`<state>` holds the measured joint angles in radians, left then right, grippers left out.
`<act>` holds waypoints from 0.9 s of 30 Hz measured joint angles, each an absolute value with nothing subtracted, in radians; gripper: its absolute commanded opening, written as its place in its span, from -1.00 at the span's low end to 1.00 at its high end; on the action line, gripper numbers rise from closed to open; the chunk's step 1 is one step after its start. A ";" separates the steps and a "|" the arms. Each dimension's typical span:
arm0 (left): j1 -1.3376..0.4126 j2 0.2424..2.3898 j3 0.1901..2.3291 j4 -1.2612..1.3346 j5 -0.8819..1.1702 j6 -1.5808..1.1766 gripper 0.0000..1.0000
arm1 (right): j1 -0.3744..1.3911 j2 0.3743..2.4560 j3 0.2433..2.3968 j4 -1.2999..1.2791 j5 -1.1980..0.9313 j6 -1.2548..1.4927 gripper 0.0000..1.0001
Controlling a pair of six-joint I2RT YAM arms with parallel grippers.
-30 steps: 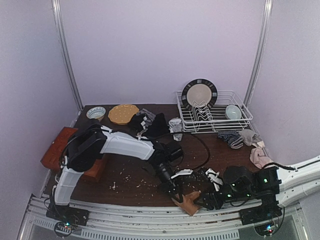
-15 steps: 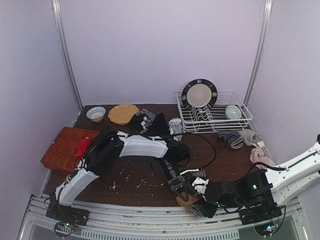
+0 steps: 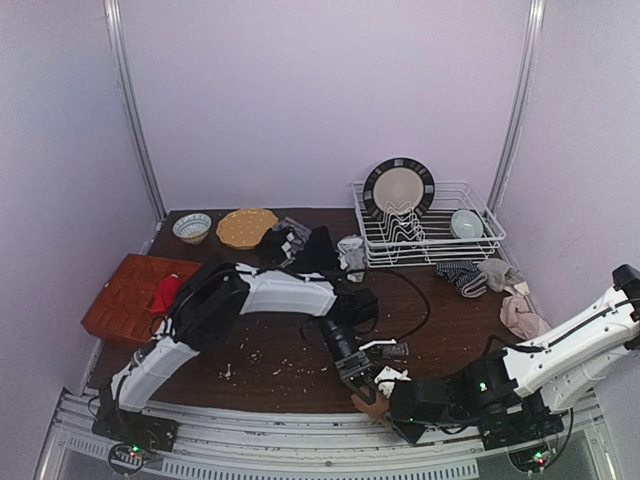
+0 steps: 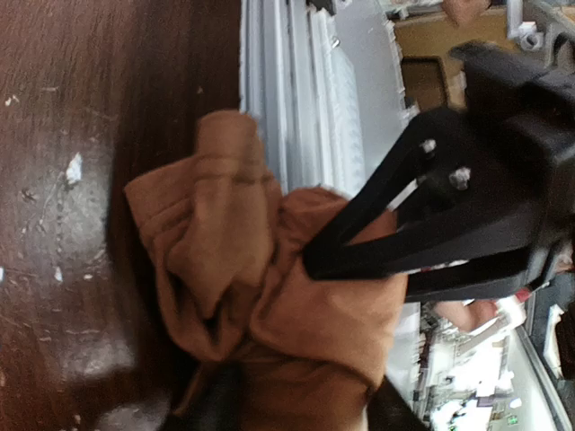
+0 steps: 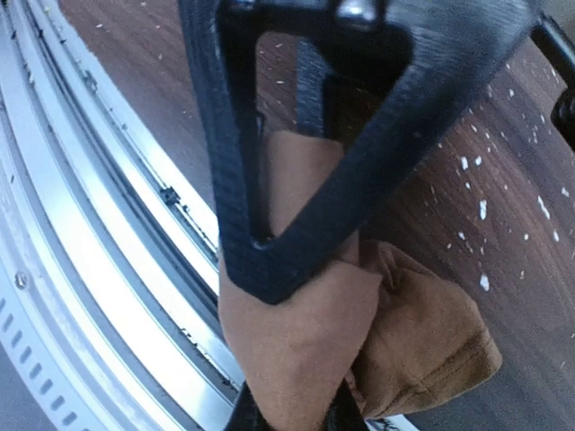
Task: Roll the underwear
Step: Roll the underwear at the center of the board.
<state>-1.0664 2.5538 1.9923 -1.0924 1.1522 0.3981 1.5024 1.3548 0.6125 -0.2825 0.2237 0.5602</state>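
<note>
Where the worktop (image 4: 72, 108) meets its near rail (image 4: 305, 90): one tan-brown underwear (image 4: 269, 296), bunched, half gathered. Soft, limp, light; I judge it slumps unless pinned. Best hold is a folded edge, not the bulk. Right fingers (image 4: 422, 247) pinch a fold. Left fingers (image 4: 214, 406) stand parted astride it.

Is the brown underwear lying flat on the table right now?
No, the brown underwear is bunched into thick, loose folds at the near edge of the table, not spread flat.
</note>
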 measured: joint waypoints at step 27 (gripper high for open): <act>-1.089 1.585 0.816 0.171 0.118 -0.004 0.95 | 1.044 1.443 0.346 0.529 -0.426 0.641 -1.00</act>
<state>-1.0889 1.5852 0.8158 0.1707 0.1184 -0.0040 1.0439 1.4433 0.3462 0.5289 -0.4259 0.6415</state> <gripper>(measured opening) 0.976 0.126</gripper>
